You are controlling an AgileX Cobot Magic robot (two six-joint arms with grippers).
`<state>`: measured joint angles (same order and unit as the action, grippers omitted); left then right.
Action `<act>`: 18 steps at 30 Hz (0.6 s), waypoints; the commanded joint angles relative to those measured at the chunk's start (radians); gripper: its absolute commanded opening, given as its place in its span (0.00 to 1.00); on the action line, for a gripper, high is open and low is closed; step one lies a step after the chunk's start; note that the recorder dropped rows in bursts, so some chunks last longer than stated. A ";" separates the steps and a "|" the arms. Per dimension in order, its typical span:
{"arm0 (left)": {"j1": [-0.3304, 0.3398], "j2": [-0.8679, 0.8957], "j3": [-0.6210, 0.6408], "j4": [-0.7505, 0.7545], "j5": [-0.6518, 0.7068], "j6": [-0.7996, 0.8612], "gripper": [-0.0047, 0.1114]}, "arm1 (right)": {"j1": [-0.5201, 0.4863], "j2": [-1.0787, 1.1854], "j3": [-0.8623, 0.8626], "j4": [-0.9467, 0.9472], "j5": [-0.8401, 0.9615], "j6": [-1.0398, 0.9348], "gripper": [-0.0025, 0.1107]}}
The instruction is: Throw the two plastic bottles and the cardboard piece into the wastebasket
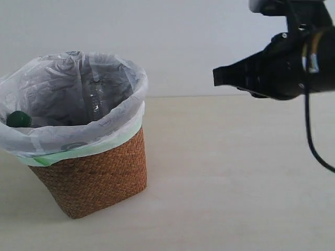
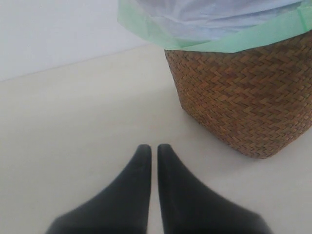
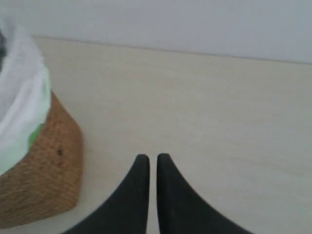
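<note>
The brown wicker wastebasket [image 1: 97, 175] stands at the left of the exterior view, lined with a white bag with a pale green band. A clear plastic bottle [image 1: 97, 102] leans inside it, and a green cap [image 1: 18, 120] shows at the bag's left rim. The red-labelled bottle and the cardboard piece are hidden or out of view. My right gripper [image 1: 217, 77] hangs in the air at the upper right, shut and empty; in its wrist view [image 3: 148, 157] the wastebasket [image 3: 44, 180] lies beside it. My left gripper [image 2: 150, 147] is shut and empty, low over the table near the wastebasket [image 2: 248, 92].
The pale wooden table [image 1: 235, 172] spreads to the right of the basket and in front of it. A plain white wall [image 1: 183, 36] closes the back. A black cable [image 1: 314, 141] hangs from the right arm.
</note>
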<state>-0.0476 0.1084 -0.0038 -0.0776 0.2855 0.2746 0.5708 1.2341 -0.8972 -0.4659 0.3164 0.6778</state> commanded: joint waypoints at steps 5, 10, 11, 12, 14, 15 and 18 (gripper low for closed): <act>0.003 -0.002 0.004 -0.008 -0.008 -0.009 0.07 | -0.003 -0.328 0.339 -0.012 -0.177 0.056 0.03; 0.003 -0.002 0.004 -0.008 -0.008 -0.009 0.07 | -0.003 -0.398 0.379 -0.008 -0.154 0.077 0.03; 0.003 -0.002 0.004 -0.008 -0.008 -0.009 0.07 | -0.003 -0.406 0.379 -0.008 -0.154 0.077 0.03; 0.003 -0.002 0.004 -0.008 -0.008 -0.009 0.07 | -0.003 -0.412 0.379 -0.008 -0.161 0.073 0.03; 0.003 -0.002 0.004 -0.008 -0.008 -0.009 0.07 | -0.003 -0.424 0.379 -0.008 -0.163 0.073 0.03; 0.003 -0.002 0.004 -0.008 -0.008 -0.009 0.07 | -0.003 -0.425 0.379 -0.008 -0.163 0.073 0.03; 0.003 -0.002 0.004 -0.008 -0.008 -0.009 0.07 | -0.003 -0.425 0.379 -0.008 -0.163 0.073 0.03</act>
<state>-0.0476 0.1084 -0.0038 -0.0776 0.2855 0.2746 0.5708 0.8154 -0.5222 -0.4659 0.1580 0.7487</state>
